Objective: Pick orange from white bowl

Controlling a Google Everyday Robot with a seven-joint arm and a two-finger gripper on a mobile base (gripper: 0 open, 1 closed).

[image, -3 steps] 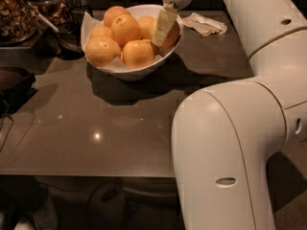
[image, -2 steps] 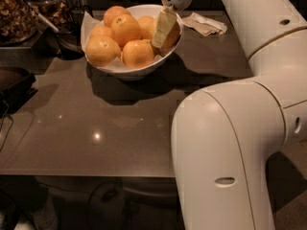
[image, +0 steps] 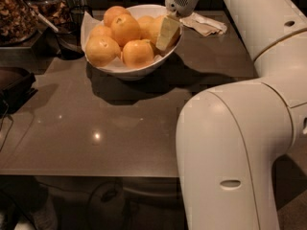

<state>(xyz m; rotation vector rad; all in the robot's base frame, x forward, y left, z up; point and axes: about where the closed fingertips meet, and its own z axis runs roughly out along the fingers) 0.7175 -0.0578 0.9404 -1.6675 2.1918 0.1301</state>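
The white bowl (image: 125,70) stands at the back of the dark table and holds several oranges on white paper. A pale yellow-orange, flat-sided thing is at the bowl's right side, with deeper-coloured oranges (image: 125,28) to its left. My gripper (image: 168,32) reaches down from the top into the right side of the bowl, right against the pale thing and partly covering it. Whether it holds an orange cannot be told.
My big white arm (image: 240,147) fills the right foreground. A crumpled napkin (image: 206,25) lies right of the bowl. Dark glass jars with nuts (image: 14,13) and a light-handled utensil (image: 64,37) stand at the back left. A dark tray (image: 14,83) sits at the left edge.
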